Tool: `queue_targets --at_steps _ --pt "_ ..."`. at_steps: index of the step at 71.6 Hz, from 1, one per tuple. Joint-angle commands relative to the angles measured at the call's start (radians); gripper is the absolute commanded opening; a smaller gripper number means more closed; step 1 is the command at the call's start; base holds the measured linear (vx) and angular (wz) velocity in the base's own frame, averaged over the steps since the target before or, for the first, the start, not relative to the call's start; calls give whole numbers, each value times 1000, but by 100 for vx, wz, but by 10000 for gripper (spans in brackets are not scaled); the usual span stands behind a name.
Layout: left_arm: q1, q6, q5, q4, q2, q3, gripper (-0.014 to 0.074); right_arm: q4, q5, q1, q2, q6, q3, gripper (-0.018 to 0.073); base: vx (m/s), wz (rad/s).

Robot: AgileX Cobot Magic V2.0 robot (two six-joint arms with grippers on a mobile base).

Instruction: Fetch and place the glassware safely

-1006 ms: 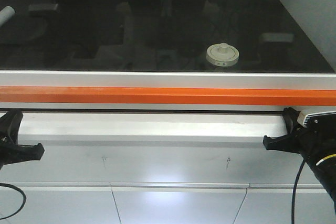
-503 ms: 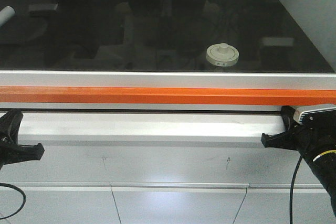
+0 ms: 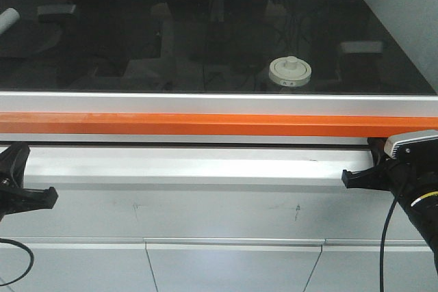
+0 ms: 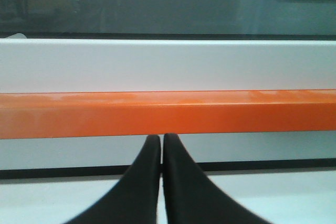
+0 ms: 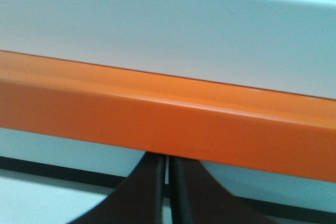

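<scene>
Holding everything: the bench [image 3: 102, 39] had a big, dark, shiny top that ran from its left edge to its right edge.
Orange strip [image 3: 205, 125]: it ran all along the front edge of the bench, under a white band.
White rail [image 3: 191, 166]: it lay just below the orange strip, in front of the bench.
Right gripper [image 5: 167, 162]: it sat low by the right end of the white rail and pointed at the orange strip. Its two black fingers [image 5: 142, 195] were close together, with only a thin slit between them, and they held nothing.
Left gripper [image 4: 161, 141]: it sat low by the left end of the rail. Its fingers [image 4: 184, 182] were pressed together and held nothing.
Lid [image 3: 280, 70]: round and cream-white, it sat flat on the bench top, near the front edge and right of the middle, well apart from both grippers.
Knob [image 3: 291, 60]: it was a small bump in the middle of the lid.
</scene>
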Motion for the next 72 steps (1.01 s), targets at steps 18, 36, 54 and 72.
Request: queue_targets --at_steps 18,36,54,72 --pt "-7 9 -111 0 118 -36 -7 -4 -222 0 -38 -14 -28 -1 0 0" --pt "-7 34 -186 0 222 -93 -7 -4 -222 0 -37 -13 -28 -1 0 0" --pt "-7 34 -204 0 257 -155 -7 -4 -222 0 -37 -12 -26 -1 0 0" --pt "-7 47 -204 0 292 -209 -7 -4 -222 0 -37 -12 -26 -1 0 0"
